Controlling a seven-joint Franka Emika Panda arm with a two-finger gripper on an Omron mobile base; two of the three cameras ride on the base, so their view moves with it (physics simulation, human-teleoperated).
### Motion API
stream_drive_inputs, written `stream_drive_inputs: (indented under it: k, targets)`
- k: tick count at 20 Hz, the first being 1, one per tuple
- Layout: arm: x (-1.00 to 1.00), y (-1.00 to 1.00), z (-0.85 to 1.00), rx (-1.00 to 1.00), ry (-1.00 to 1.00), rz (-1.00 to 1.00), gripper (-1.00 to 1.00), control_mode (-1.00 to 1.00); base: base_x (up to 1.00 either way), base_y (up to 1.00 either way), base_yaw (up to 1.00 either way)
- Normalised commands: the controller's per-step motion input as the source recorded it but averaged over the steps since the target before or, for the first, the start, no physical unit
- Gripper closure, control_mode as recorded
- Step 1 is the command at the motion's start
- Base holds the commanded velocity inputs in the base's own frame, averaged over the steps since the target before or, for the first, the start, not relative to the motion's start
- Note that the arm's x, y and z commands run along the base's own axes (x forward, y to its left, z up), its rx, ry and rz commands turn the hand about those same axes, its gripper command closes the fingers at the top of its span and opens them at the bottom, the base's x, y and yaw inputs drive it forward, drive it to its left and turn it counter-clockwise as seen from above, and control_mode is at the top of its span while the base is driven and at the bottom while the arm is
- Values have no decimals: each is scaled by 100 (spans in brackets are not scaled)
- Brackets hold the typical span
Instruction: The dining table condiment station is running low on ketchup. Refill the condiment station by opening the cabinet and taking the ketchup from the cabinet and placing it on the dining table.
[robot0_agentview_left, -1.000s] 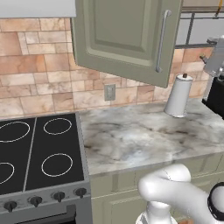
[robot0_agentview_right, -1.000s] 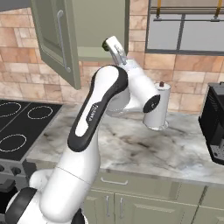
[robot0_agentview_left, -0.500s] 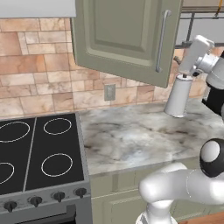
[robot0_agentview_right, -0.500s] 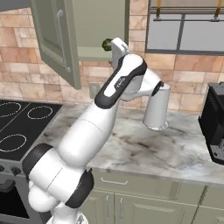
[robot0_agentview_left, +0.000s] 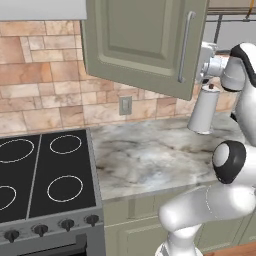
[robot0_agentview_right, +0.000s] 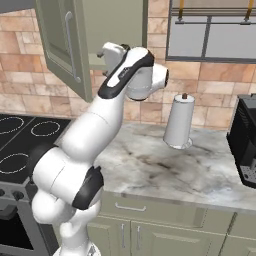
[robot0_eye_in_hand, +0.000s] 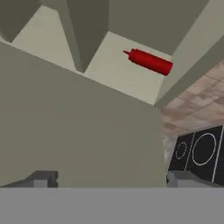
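Note:
The sage-green cabinet's door (robot0_agentview_left: 140, 40) stands swung open, its metal bar handle (robot0_agentview_left: 185, 47) near the free edge; the right base view has the same door (robot0_agentview_right: 55, 40) at the upper left. Inside, a red ketchup (robot0_eye_in_hand: 148, 61) bottle lies on its side on the pale shelf, up and to the right of my gripper (robot0_eye_in_hand: 111, 178). The gripper is open, its fingertips (robot0_eye_in_hand: 41, 177) far apart with nothing between them, and a green cabinet panel (robot0_eye_in_hand: 78, 131) is close in front of it. My hand (robot0_agentview_left: 207, 64) is raised just beyond the door's free edge. The dining table is out of view.
A white paper towel roll (robot0_agentview_left: 204, 110) stands on the marbled counter (robot0_agentview_left: 150, 150) below my hand. A black stove (robot0_agentview_left: 45, 175) adjoins the counter on the left. A black appliance (robot0_agentview_right: 246, 145) sits at the far right, under a grey glass-paned window (robot0_agentview_right: 215, 35).
The arm has swung left, from beside the paper towel roll up to the open cabinet door's edge. The gripper has stayed open.

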Motion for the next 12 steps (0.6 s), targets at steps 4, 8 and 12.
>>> stream_drive_inputs:
  k: [4, 8, 12]
  targets:
    - [-43, 100, -21, -24, 0, 15, -100, -100, 0, 0, 0]
    - [-75, 100, -16, -25, -4, 10, -100, -100, 0, 0, 0]
    - [-79, 100, -12, -23, -10, 4, -100, -100, 0, 0, 0]
